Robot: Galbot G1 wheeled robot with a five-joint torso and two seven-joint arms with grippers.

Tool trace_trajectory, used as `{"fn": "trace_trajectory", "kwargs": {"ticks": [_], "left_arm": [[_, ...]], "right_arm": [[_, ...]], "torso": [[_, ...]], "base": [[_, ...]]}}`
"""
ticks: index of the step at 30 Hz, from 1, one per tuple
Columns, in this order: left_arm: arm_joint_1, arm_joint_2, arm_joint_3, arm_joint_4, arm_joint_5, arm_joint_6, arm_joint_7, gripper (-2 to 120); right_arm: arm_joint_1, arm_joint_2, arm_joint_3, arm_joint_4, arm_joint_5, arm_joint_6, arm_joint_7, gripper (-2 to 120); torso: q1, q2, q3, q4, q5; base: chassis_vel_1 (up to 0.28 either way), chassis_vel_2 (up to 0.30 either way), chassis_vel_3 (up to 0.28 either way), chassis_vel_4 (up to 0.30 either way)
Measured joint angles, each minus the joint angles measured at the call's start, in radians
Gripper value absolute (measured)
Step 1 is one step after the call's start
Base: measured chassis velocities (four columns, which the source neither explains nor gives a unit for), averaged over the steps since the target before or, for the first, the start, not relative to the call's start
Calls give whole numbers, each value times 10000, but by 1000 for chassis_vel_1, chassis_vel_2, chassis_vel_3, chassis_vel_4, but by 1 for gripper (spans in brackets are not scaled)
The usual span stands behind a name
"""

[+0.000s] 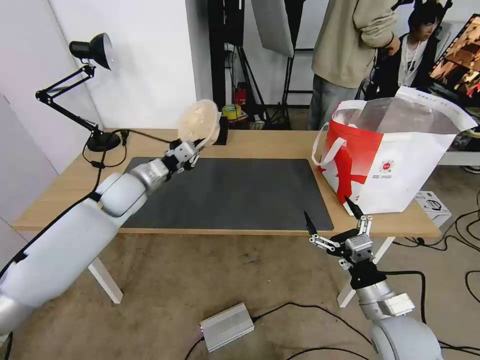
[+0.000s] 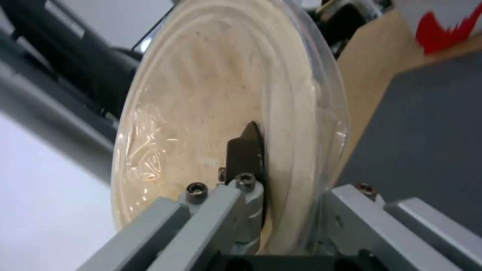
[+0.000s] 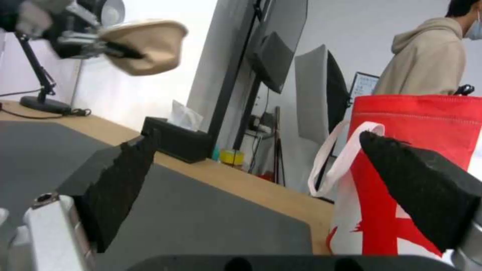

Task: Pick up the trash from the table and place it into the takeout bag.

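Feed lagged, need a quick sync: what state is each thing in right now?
Beige bowl: lifted clear of the table, tipped on edge, pinched at its rim.
Left gripper: shut on the bowl, over the mat's far left corner.
Right gripper: open, empty, at the table's near edge by the bag.
Bag: upright, mouth open.
Lamp: standing at the far left corner.

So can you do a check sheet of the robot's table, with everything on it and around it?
Surface: table, dark grey mat bare.
Job's things: beige bowl held in the air above the table's far edge; takeout bag upright at the right end, mouth open.
Clutter: desk lamp, black tissue box.
Grippers: left gripper shut on the bowl's rim; right gripper open, off the table's near edge.
Cables: lamp cord on the table; more on the floor.
Surroundings: silver box on the floor.
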State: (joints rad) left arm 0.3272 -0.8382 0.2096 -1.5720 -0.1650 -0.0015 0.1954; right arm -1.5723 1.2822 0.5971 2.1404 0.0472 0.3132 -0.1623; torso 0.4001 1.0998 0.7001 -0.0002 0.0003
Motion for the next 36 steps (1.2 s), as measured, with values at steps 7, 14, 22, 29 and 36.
{"fn": "trace_trajectory", "kwargs": {"ticks": [7, 14, 22, 29, 36], "left_arm": [[-1179, -747, 948, 681, -60, 30, -6, 1], [-2335, -1591, 1894, 1449, -129, 35, -10, 1], [-3084, -2072, 2469, 1745, -254, 151, -78, 1], [-3784, -2375, 3002, 1939, -421, 268, -226, 1], [-4303, -2814, 3374, 2226, -505, 296, -336, 1]], "right_arm": [[0, 0, 0, 0, 0, 0, 0, 100], [0, 0, 0, 0, 0, 0, 0, 100], [0, 0, 0, 0, 0, 0, 0, 100], [0, 0, 0, 0, 0, 0, 0, 100], [0, 0, 0, 0, 0, 0, 0, 100]], "torso": [[0, 0, 0, 2, -1], [1, 0, 0, -1, 0], [0, 1, 0, 2, -3], [0, 1, -1, 2, -1], [0, 2, -1, 3, -3]], "base": [[0, 0, 0, 0], [0, 0, 0, 0], [0, 0, 0, 0], [0, 0, 0, 0], [0, 0, 0, 0]]}}
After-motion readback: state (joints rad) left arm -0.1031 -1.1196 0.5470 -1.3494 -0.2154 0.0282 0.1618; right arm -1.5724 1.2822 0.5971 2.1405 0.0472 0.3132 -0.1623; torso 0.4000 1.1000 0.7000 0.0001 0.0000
